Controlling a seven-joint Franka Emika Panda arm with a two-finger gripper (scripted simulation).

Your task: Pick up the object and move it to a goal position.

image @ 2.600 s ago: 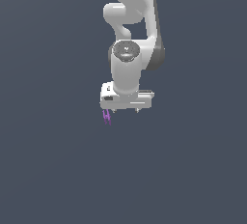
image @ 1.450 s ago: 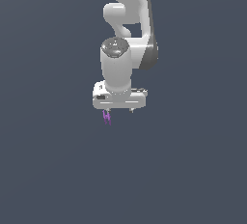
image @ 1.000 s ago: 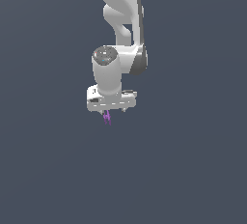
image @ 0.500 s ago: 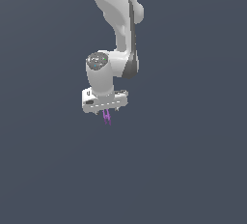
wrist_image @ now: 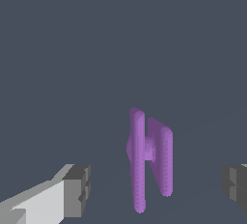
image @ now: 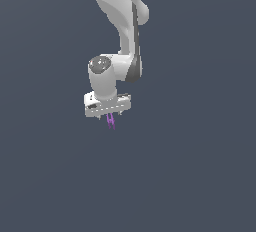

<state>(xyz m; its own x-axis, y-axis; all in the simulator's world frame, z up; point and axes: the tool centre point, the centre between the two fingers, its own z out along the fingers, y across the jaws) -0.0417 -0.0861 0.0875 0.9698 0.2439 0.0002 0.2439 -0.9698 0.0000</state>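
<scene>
Wrist view: I am seeing the tool (wrist_image: 154,189) standing wide open, gripping nothing, the purple object (wrist_image: 147,158) sitting untouched between its pads against featureless grey.

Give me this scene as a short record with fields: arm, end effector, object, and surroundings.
arm: white Panda arm, reaching down from the top of the exterior view
end effector: pointing down, fingers spread wide in the wrist view, neither touching the purple piece
object: purple H-shaped piece, upright between the fingers, not gripped
surroundings: plain dark grey background, nothing else visible
goal position: no marker visible
</scene>
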